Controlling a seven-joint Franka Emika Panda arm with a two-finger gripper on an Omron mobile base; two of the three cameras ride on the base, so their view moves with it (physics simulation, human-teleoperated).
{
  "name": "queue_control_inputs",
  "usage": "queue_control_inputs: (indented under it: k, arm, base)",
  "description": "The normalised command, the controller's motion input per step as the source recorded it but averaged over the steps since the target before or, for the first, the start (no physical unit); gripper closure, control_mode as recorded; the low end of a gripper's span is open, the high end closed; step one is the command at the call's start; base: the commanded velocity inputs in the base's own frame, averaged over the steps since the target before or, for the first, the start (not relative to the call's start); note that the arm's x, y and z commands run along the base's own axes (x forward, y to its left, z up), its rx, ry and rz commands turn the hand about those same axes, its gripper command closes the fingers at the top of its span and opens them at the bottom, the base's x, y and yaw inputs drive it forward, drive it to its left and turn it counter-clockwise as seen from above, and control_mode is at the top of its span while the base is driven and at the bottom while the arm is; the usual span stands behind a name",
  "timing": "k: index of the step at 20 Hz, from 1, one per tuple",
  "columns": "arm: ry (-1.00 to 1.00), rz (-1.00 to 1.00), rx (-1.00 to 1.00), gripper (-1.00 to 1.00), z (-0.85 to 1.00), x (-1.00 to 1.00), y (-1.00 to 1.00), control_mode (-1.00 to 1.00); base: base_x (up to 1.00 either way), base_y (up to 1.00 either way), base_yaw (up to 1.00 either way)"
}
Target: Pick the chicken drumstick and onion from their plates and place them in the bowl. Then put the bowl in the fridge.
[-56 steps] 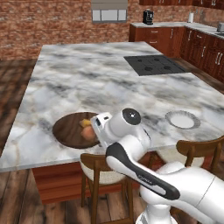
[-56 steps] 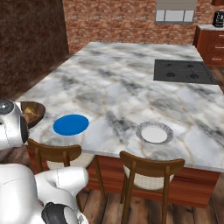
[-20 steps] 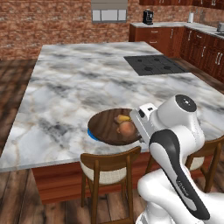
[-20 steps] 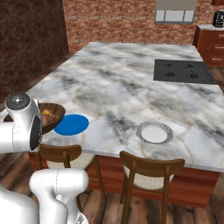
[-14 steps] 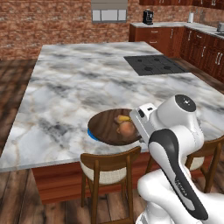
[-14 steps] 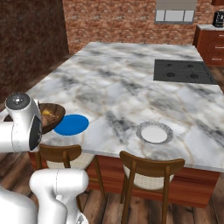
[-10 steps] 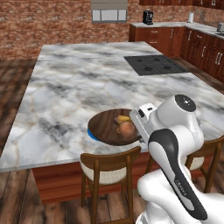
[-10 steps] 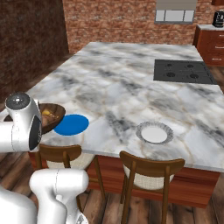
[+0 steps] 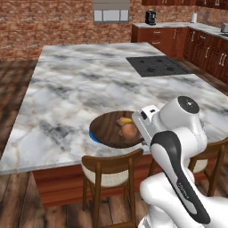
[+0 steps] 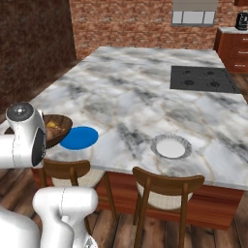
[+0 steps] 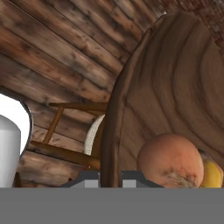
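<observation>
My gripper is shut on the rim of the dark wooden bowl, one fingertip on each side of the wall. The bowl hangs just above the counter's front edge and, seen from the left base, overlaps the blue plate, of which a sliver peeks out at its left. Inside the bowl lie the round reddish-brown onion and, behind it, the yellowish chicken drumstick. Both also appear from the left base, the onion in front of the drumstick. The fridge is out of view.
The grey-white plate lies bare on the marble island, right of the blue one. A black cooktop is set in the far side. Wooden chairs stand tucked along the front edge.
Since 2.8 s ago the arm has swung right and carried the bowl from the counter's left part to beside the blue plate. Over the last second nothing has moved.
</observation>
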Motion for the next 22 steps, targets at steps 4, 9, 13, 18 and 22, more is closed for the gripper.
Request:
queue_control_inputs:
  k: [4, 9, 13, 18, 22]
  arm:
    - [0.00, 0.00, 0.00, 1.00, 0.00, 0.00, 0.00, 1.00]
    - [0.00, 0.00, 0.00, 1.00, 0.00, 0.00, 0.00, 1.00]
    - [0.00, 0.00, 0.00, 1.00, 0.00, 0.00, 0.00, 1.00]
    - [0.00, 0.00, 0.00, 1.00, 0.00, 0.00, 0.00, 1.00]
    - [0.00, 0.00, 0.00, 1.00, 0.00, 0.00, 0.00, 1.00]
  base:
    - [-0.62, -0.08, 0.01]
    - [-0.63, -0.10, -0.04]
    - [-0.33, -0.04, -0.27]
    - [-0.01, 0.03, -0.91]
    - [0.00, 0.07, -0.98]
